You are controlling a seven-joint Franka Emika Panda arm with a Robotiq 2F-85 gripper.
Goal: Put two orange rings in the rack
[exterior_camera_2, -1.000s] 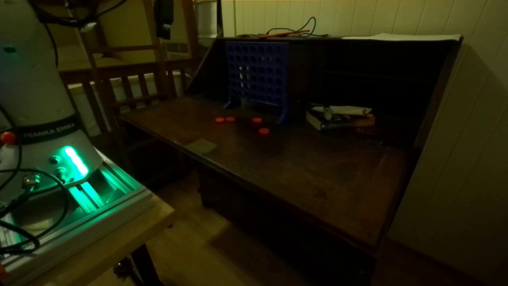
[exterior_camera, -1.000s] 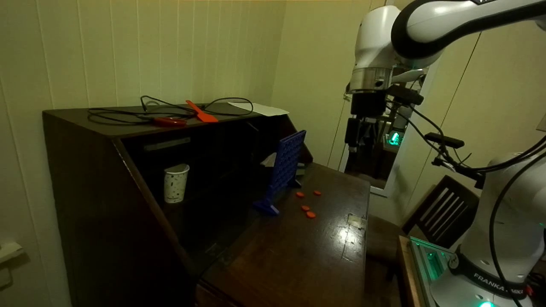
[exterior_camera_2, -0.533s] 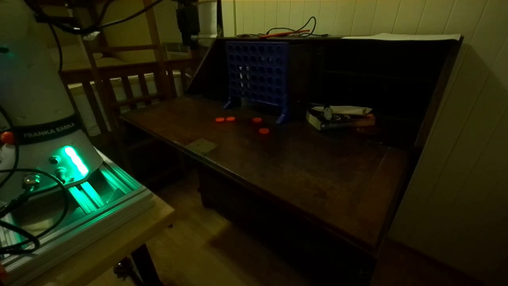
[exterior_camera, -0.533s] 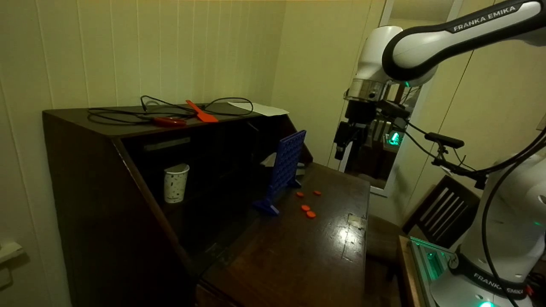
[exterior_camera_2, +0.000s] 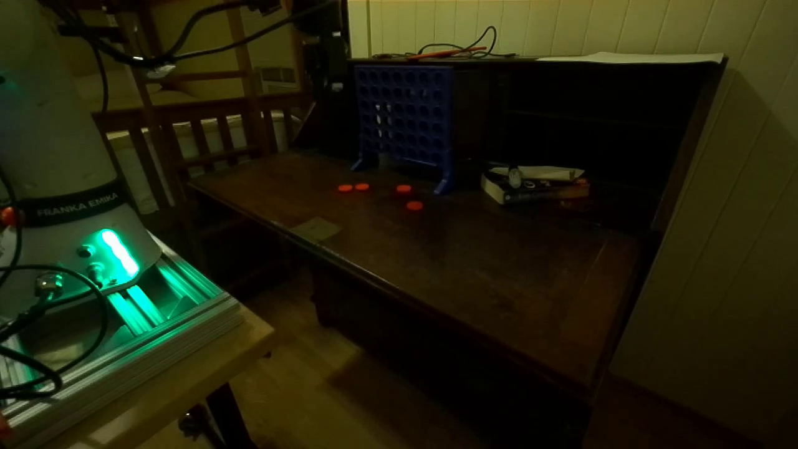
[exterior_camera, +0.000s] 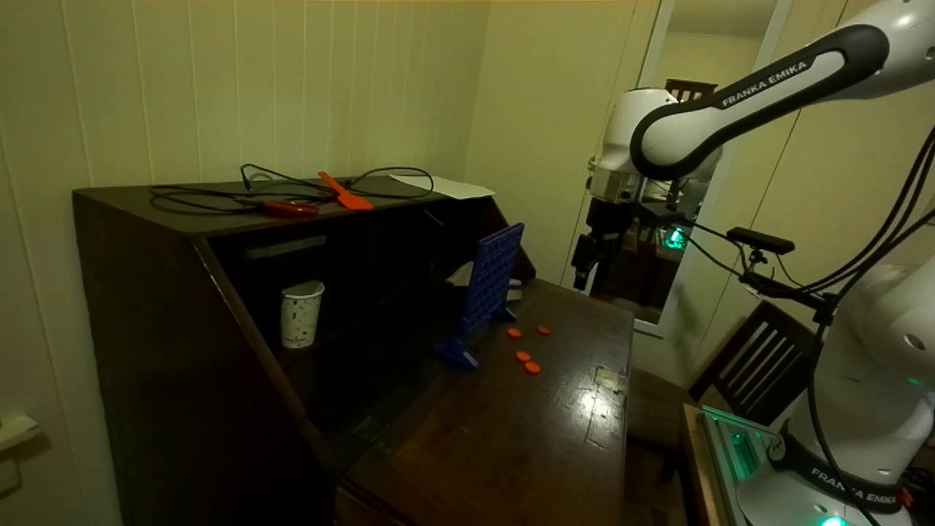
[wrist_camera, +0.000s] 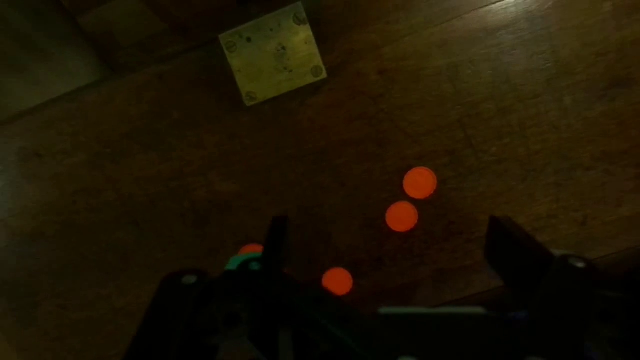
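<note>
Recorded one dark, open-fronted desk (exterior_camera: 504, 453), seen in both exterior views. Counted one arm (exterior_camera: 774, 95), mounted on one bench (exterior_camera_2: 206, 368) beside the desk. Noted one tall mirror (exterior_camera: 719, 62), partly hidden behind the arm, and one slatted chair (exterior_camera: 792, 329) near the arm's base, visible in an exterior view. Found one rack (exterior_camera: 488, 285), blue, pierced with rows of round holes, standing upright on the desk on two feet in both exterior views. Located one gripper (wrist_camera: 388, 222), hanging above desk level and apart from the rack. Inspected two fingers (wrist_camera: 277, 242) in the wrist view: spread wide, gripping nothing. Listed on top of the desk, in an exterior view, one sheet of paper (exterior_camera: 445, 188), one orange spatula (exterior_camera: 352, 198) and one red item (exterior_camera: 290, 210) of unclear type. Logged toward the back of the desk at least one book (exterior_camera_2: 552, 192) and one speckled cup (exterior_camera: 301, 315). Identified one metal plate (wrist_camera: 273, 55) near the desk edge in the wrist view, showing four screw heads (wrist_camera: 316, 71). Counted four orange rings (wrist_camera: 420, 182), lying flat on the desk near the rack and below the gripper's level: two just beside each other, a third ring (wrist_camera: 337, 281) apart from those, and a fourth ring (wrist_camera: 250, 247) partly hidden next to a finger in the wrist view.
</note>
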